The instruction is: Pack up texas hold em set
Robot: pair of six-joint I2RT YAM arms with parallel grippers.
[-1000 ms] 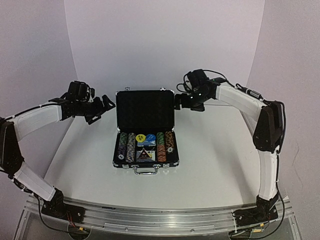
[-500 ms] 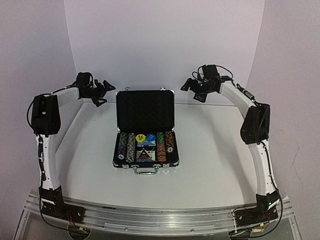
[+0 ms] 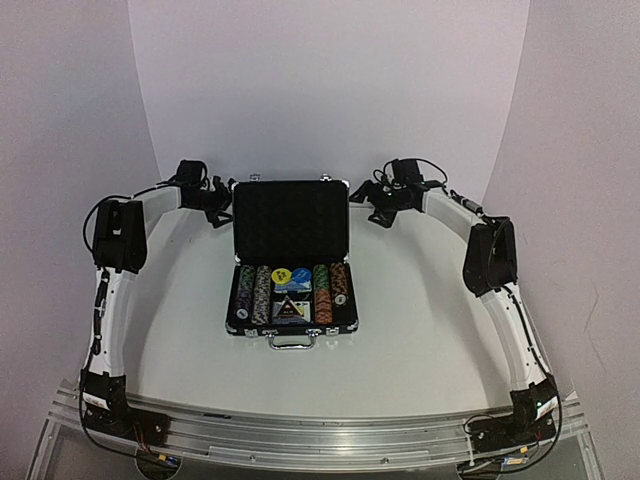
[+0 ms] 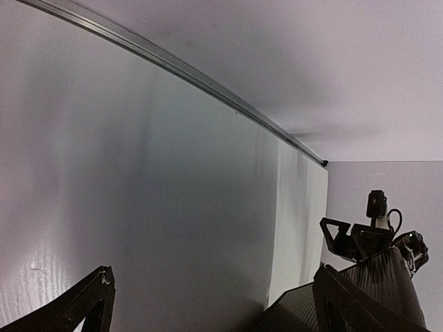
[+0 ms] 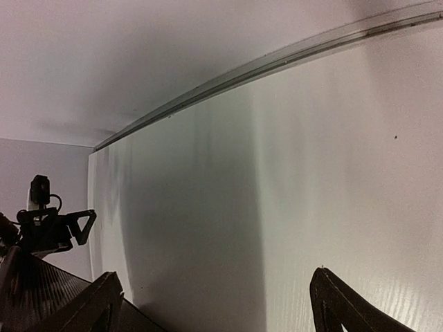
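1. At far centre, left gripper (image 3: 217, 207) fingers (image 4: 86, 304) apart, empty; right gripper (image 3: 370, 203) fingers (image 5: 93, 304) apart too.
2. Both flank upright lid (image 3: 290, 220) of open briefcase (image 3: 345, 328) mid-table, poker chips (image 3: 261, 295) inside.
3. Tip lid's top corners nearward evenly, both sides together, avoiding twist.

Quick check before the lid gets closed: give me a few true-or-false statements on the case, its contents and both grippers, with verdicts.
1. The black silver-edged briefcase has its lid standing open. True.
2. The left gripper holds a chip. False: its jaws are open and empty, beside the lid's left edge.
3. Rows of striped multicoloured poker chips lie inside the case. True.
4. The silver handle points toward the back wall. False: it faces the near edge of the table.
5. The right gripper is shut. False: it is open, near the lid's top right corner.
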